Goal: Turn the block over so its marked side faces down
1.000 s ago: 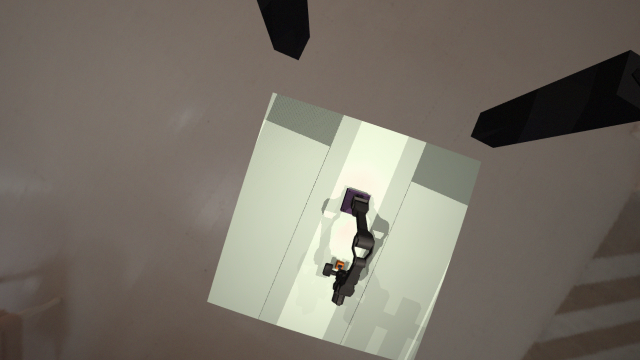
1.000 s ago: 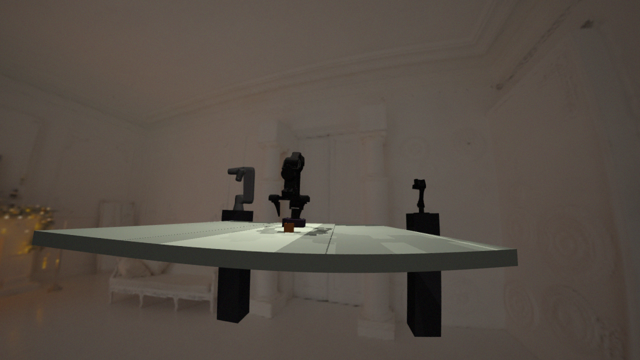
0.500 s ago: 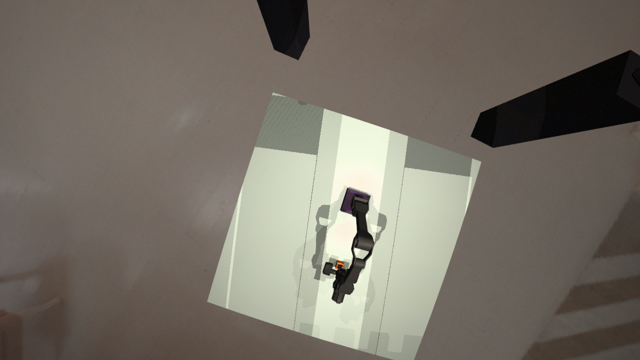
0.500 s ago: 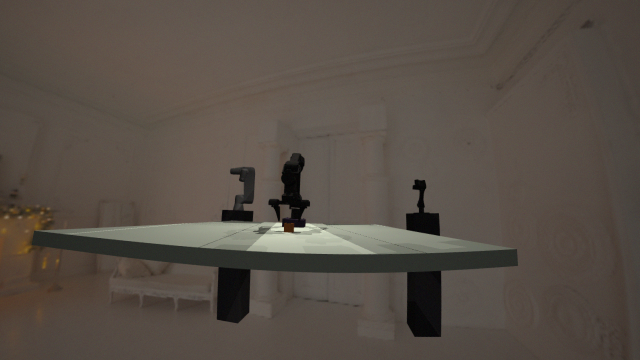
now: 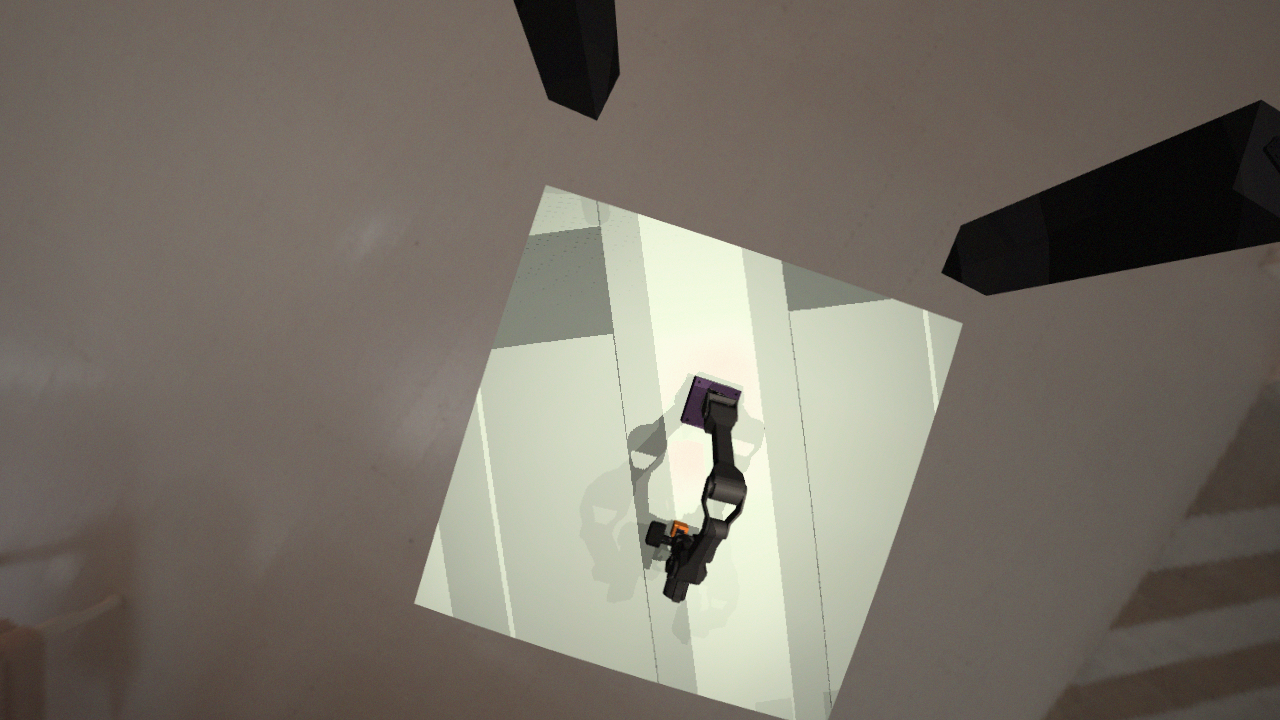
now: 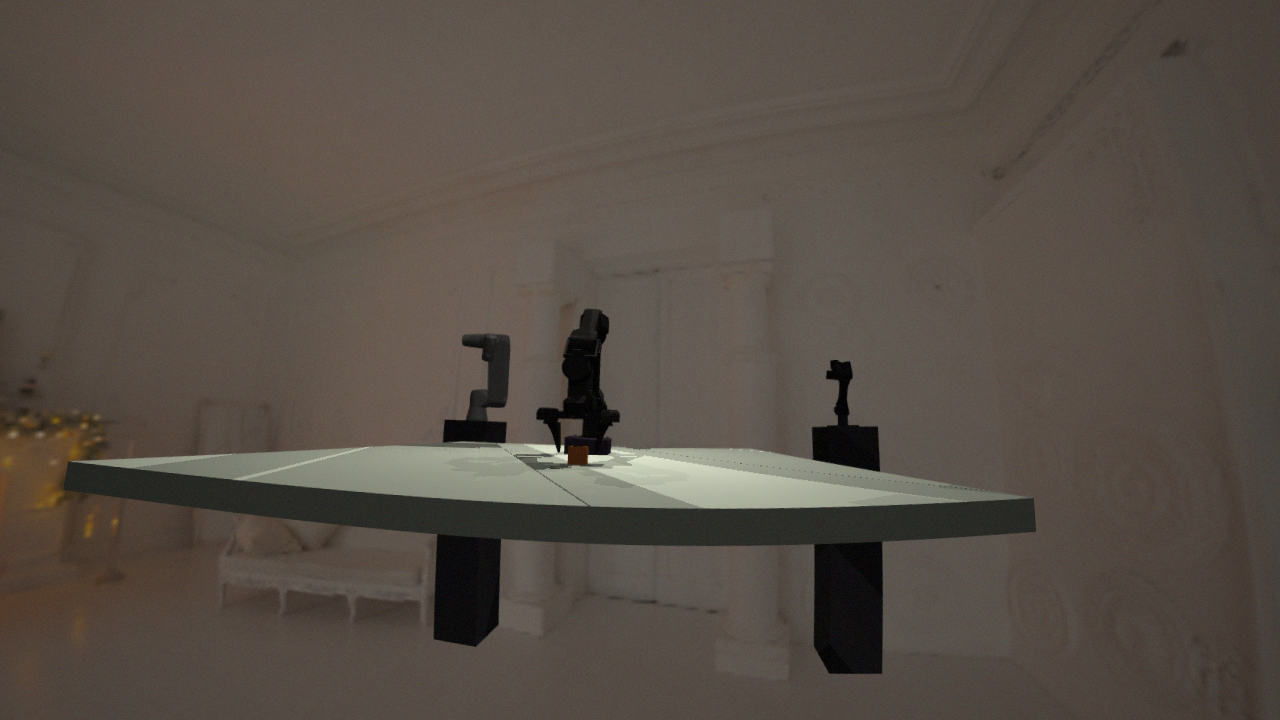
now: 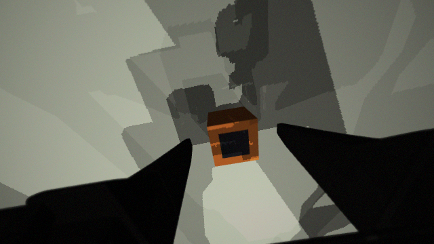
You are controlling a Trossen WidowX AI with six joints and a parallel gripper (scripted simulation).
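The orange block (image 5: 680,527) (image 6: 579,455) (image 7: 213,146) rests on the table (image 5: 554,447) (image 6: 537,526). Its dark square mark (image 7: 234,144) faces up toward the wrist camera, and one plain side is in shadow. My gripper (image 7: 233,135) (image 6: 578,440) is open and points down over the block. In the wrist view one black fingertip shows on each side of the block, with a gap on both sides. Nothing is held. In the top view the arm covers part of the block and hides one finger.
My arm's purple base plate (image 5: 694,404) stands near the table's middle, behind the block in the exterior view. Two black pedestals (image 6: 467,582) (image 6: 846,600) stand beyond the table, bearing a grey arm (image 6: 497,376) and a small dark arm (image 6: 842,394). Arm shadows cross the table.
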